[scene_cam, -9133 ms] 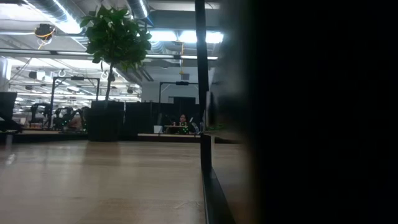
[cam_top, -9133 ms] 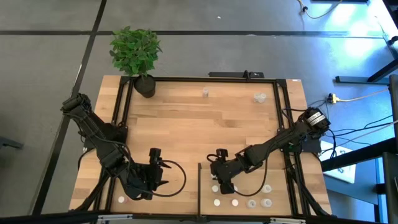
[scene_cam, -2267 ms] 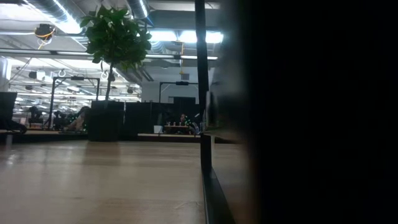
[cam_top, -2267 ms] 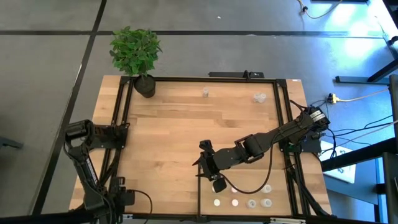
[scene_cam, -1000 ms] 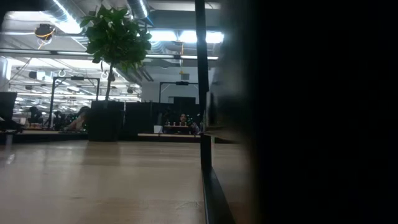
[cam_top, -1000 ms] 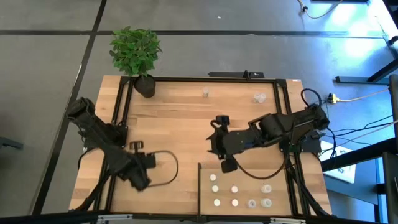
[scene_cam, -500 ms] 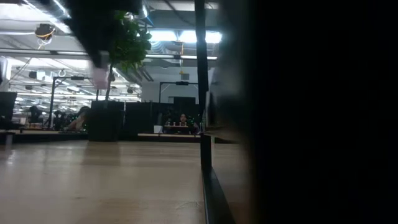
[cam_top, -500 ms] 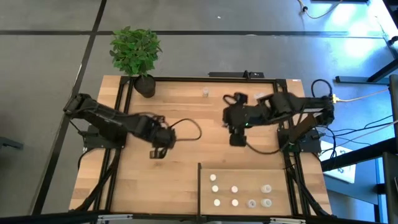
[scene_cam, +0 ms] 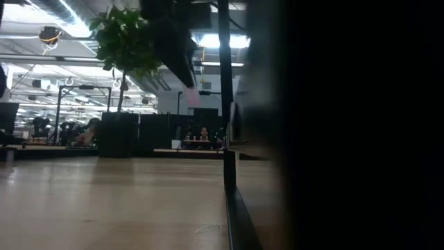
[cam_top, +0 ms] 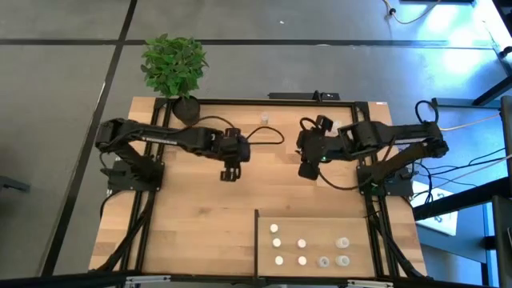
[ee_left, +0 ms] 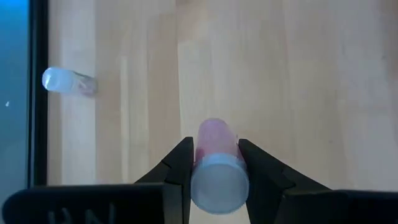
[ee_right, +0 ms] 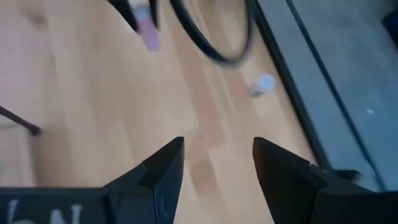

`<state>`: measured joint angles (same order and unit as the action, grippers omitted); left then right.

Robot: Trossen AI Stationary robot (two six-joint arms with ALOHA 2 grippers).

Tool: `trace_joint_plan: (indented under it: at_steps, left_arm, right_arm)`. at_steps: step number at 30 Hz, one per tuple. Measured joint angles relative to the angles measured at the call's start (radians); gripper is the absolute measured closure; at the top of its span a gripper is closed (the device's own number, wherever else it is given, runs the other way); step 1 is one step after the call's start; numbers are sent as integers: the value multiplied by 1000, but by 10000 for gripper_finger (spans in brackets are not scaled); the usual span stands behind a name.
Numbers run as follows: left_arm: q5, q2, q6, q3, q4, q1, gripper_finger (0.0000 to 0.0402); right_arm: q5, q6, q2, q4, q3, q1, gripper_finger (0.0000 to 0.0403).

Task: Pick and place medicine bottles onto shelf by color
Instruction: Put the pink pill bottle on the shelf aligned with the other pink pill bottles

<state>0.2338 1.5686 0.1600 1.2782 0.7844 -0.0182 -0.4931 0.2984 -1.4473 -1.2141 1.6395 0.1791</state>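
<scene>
Landmark: the shelf (cam_top: 316, 244), a pale panel with a black edge strip, lying on the worktop (cam_top: 200, 200) at its near right part.
Left pincer (cam_top: 230, 171): above the worktop, beyond the shelf and toward its left end, well apart from it; its fingers (ee_left: 177, 171) are clamped on a pink medicine bottle (ee_left: 217, 165), cap toward the wrist camera.
Right pincer (cam_top: 307, 168): above the worktop, straight beyond the shelf's middle, well apart from it; jaws parted with only bare wood between them, holding nothing.
Bottles on the shelf (cam_top: 302, 244): eight small ones, white-capped toward the left end, translucent grey toward the right.
Loose bottles: one small bottle (cam_top: 264, 119) near the worktop's far edge, well beyond the shelf; a grey pair (cam_top: 334, 125) to the right of it.
Potted plant (cam_top: 176, 68): at the far left corner, diagonally opposite the shelf.
</scene>
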Motion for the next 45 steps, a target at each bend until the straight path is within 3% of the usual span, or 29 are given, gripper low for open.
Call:
trace_joint_plan:
  at_steps: [5,13,23,45]
  left_arm:
    - [-22,106,121,131,101,-16,314]
    - [-23,245,251,285,253,6,314]
    - [-61,329,320,292,255,12,314]
    - [-147,421,242,292,133,15,314]
  right_arm:
    - [22,11,46,165,-134,15,210]
    - [16,41,70,267,-252,55,210]
    - [118,33,69,345,-287,114,210]
    - [129,36,68,360,-288,121,210]
